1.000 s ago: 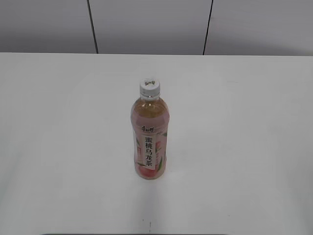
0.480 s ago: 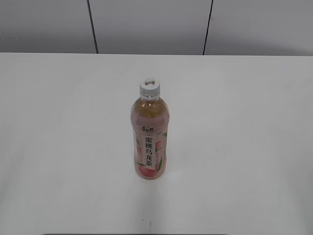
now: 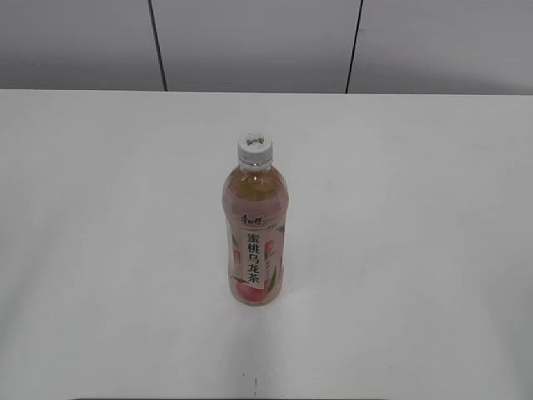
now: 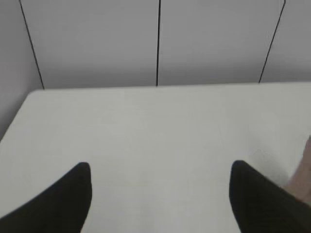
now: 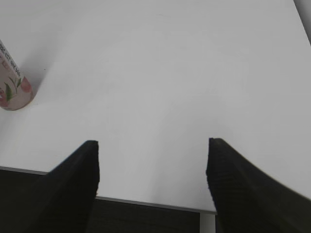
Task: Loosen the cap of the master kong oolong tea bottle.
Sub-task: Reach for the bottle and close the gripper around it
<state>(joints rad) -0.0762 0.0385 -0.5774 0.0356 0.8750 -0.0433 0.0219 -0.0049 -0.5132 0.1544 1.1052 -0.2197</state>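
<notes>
The master kong oolong tea bottle [image 3: 255, 242] stands upright near the middle of the white table, pink peach label facing me. Its white ribbed cap [image 3: 254, 148] sits on top with a small dark logo. In the right wrist view only the bottle's base [image 5: 12, 90] shows at the far left edge. A blurred pink sliver of it [image 4: 303, 172] shows at the right edge of the left wrist view. My left gripper [image 4: 160, 179] is open and empty over bare table. My right gripper [image 5: 153, 155] is open and empty above the table's front edge. Neither gripper shows in the exterior view.
The white table [image 3: 400, 208] ends at a grey panelled wall [image 3: 250, 42] at the back. Its front edge [image 5: 146, 203] shows under my right gripper, with dark floor beyond. The table's left edge [image 4: 19, 111] shows in the left wrist view.
</notes>
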